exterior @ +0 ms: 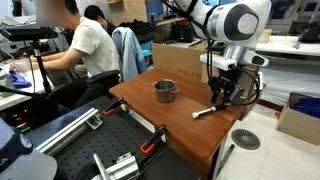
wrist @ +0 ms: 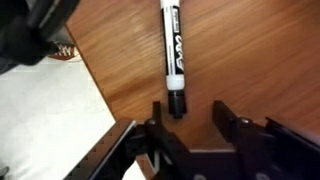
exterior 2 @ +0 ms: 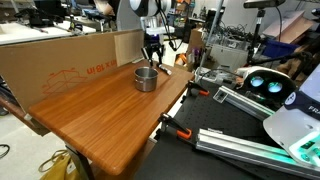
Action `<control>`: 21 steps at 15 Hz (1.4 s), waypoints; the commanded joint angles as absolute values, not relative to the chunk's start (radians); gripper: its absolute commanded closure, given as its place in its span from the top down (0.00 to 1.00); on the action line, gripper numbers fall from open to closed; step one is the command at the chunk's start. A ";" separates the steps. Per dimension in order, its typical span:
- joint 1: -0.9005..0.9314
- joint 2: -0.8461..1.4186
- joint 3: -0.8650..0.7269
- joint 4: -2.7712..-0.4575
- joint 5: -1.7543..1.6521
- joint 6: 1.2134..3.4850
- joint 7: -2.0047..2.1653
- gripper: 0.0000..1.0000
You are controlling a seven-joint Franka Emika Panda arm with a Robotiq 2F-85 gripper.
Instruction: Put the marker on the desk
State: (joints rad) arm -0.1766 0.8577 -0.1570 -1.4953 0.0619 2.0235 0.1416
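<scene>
The marker (wrist: 173, 55) lies flat on the reddish-brown desk (wrist: 250, 50), whitish body with black print and a dark end towards my fingers. It also shows in an exterior view (exterior: 203, 112) near the desk's edge and in an exterior view (exterior 2: 166, 69) beside the cup. My gripper (wrist: 189, 112) is open and empty, just above the desk, with the marker's dark end between its fingertips, close to one finger. It shows in both exterior views (exterior: 221, 99) (exterior 2: 153, 55).
A metal cup (exterior: 164, 91) stands on the desk, also in an exterior view (exterior 2: 146, 78). A cardboard box (exterior 2: 80, 60) stands along the desk. A person (exterior: 88, 45) sits at a nearby table. A black railed bench (exterior: 100, 145) adjoins the desk.
</scene>
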 commanded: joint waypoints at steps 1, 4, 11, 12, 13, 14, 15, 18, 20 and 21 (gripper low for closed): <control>-0.174 0.890 -0.161 -1.429 0.046 1.976 0.159 0.91; -0.167 0.874 -0.162 -1.433 0.046 1.986 0.167 1.00; -0.128 0.713 -0.151 -1.539 0.065 2.045 0.237 1.00; -0.115 0.678 -0.151 -1.563 0.061 2.054 0.248 1.00; -0.103 0.635 -0.150 -1.595 0.063 2.067 0.264 1.00; -0.098 0.601 -0.146 -1.622 0.079 2.076 0.290 1.00; -0.111 0.679 -0.143 -1.516 0.063 2.021 0.255 1.00; -0.107 0.661 -0.143 -1.532 0.062 2.019 0.260 1.00; -0.110 0.674 -0.145 -1.532 0.063 2.021 0.260 1.00; -0.110 0.675 -0.144 -1.530 0.063 2.021 0.260 1.00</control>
State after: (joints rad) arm -0.1058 0.6744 -0.1484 -1.5327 0.0653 2.0234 0.2590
